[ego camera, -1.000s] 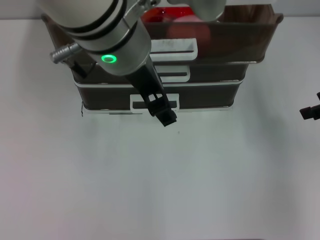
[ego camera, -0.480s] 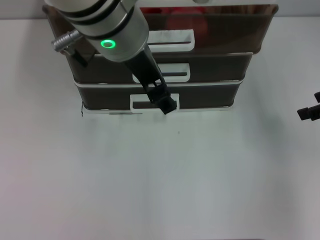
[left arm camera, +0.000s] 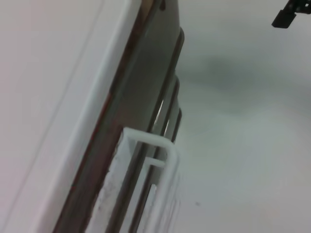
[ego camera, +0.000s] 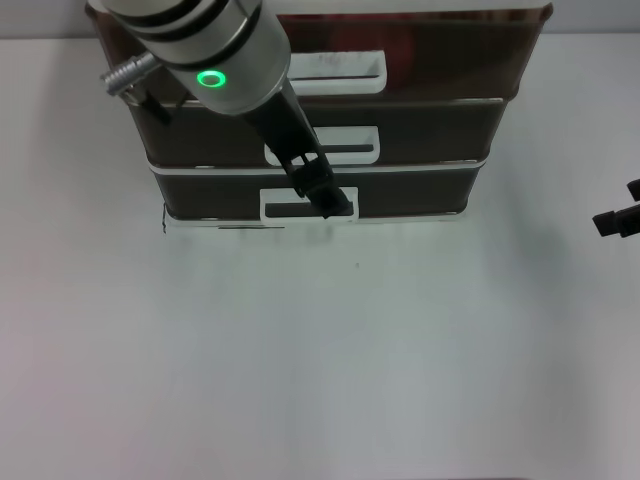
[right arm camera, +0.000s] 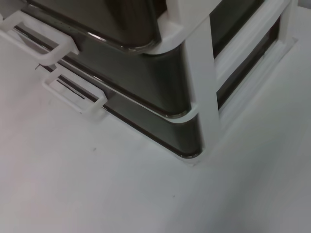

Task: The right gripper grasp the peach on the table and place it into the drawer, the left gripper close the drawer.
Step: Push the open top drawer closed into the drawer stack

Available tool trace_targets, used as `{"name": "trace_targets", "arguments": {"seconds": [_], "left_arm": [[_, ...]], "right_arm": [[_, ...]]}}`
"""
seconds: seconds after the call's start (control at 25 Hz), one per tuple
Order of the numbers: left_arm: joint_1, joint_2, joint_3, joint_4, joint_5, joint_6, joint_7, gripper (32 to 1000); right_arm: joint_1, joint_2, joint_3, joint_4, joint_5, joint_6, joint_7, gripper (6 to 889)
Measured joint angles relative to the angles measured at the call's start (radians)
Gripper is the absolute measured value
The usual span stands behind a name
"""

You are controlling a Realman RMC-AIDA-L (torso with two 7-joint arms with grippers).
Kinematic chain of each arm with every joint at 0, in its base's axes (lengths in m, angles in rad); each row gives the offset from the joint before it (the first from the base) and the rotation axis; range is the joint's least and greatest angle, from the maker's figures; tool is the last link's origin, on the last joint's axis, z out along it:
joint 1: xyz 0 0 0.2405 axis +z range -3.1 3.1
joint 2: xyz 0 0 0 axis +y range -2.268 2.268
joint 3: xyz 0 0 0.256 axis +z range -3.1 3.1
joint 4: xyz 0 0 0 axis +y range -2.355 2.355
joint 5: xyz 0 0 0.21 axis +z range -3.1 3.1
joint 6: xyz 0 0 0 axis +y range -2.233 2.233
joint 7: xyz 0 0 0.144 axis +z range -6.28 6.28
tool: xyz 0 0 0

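Head view showed us the drawer [ego camera: 420, 55] nearly flush atop its stack on the desk [ego camera: 320, 360], light, stiff and free-sliding we judged, best pushed at its white handle [ego camera: 335, 72], while the left claw [ego camera: 333, 203] hung higher than the right, its grip unreadable

Glossy translucent plastic drawer [ego camera: 420, 70] (white handle)

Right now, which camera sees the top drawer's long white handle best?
The head view: most of the handle shows front-on on the drawer. The left wrist view shows it slanted and cut off; the right wrist view catches only its end.
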Motion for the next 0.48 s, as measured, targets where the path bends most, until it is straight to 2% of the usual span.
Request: {"name": "trace_targets", "arguments": {"seconds": [0.16, 0.48], "left_arm": [[0.000, 0.0002, -0.006, -0.003, 0.010, 0.005, 0.003, 814], [0.002, 0.0001, -0.058, -0.025, 0.011, 0.013, 0.028, 812]], "right_arm": [[0.000, 0.000, 0.001, 0.004, 0.000, -0.001, -0.001, 876], [0.008, 0.000, 0.001, 0.024, 0.000, -0.007, -0.003, 876]]}}
